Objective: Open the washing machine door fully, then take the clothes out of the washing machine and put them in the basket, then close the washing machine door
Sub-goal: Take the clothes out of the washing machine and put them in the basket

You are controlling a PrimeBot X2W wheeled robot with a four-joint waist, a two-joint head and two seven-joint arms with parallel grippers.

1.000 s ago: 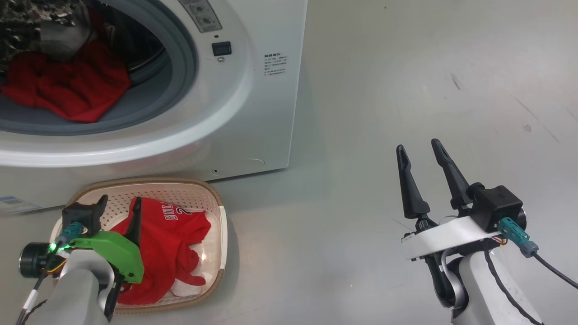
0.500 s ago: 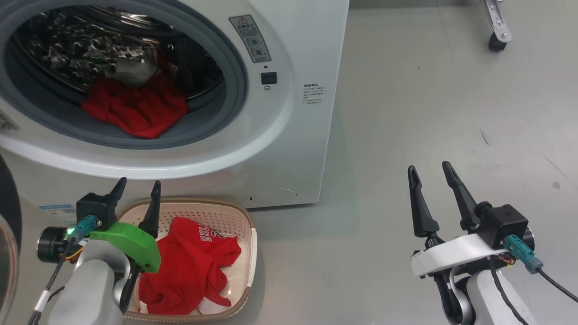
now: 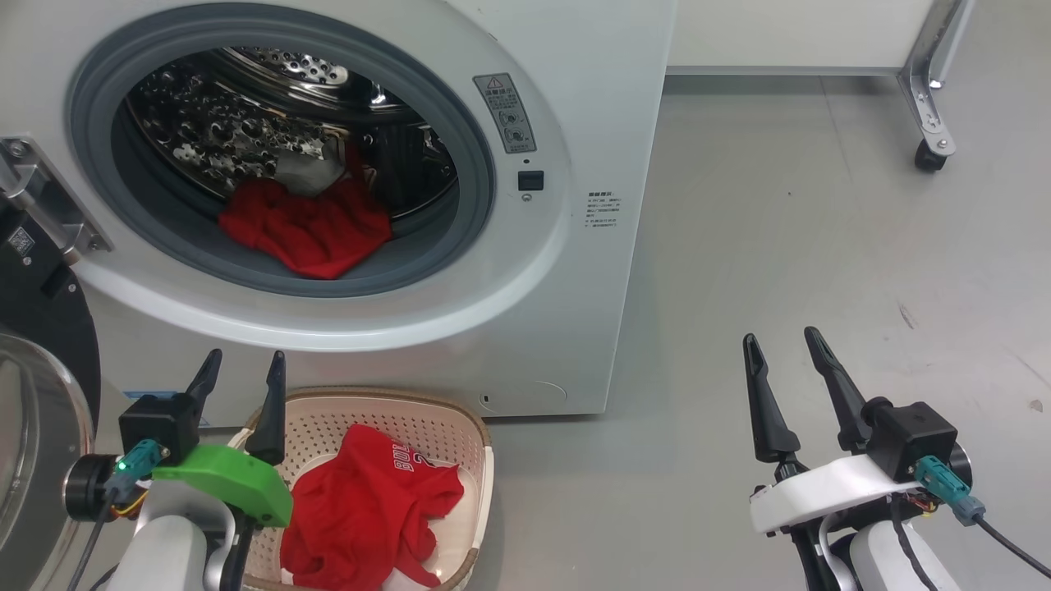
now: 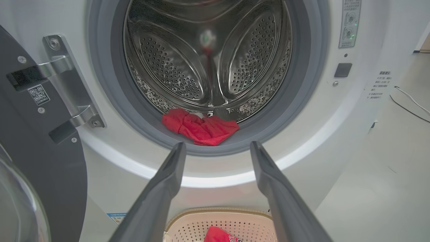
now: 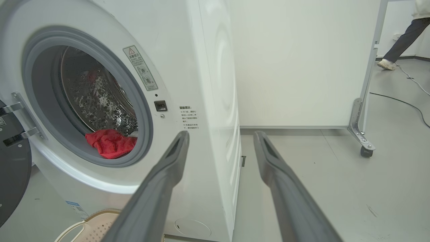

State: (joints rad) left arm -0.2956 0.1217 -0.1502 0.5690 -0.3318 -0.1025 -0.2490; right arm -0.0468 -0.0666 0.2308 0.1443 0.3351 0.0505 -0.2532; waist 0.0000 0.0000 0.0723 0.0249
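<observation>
Black-rimmed round glass door is swung open at 9 o'clock, one red jersey is laid in cream perforated plastic basket at 7, second red garment is left in white steel-drum washer at 11, closing is pending; left gripper and right gripper are held wide, empty.

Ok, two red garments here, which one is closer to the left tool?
The red garment lying in the basket, just beside the left tool; white lettering shows on it. The other red garment sits up in the drum.

washing machine door and basket cut off by frame edges.
</observation>
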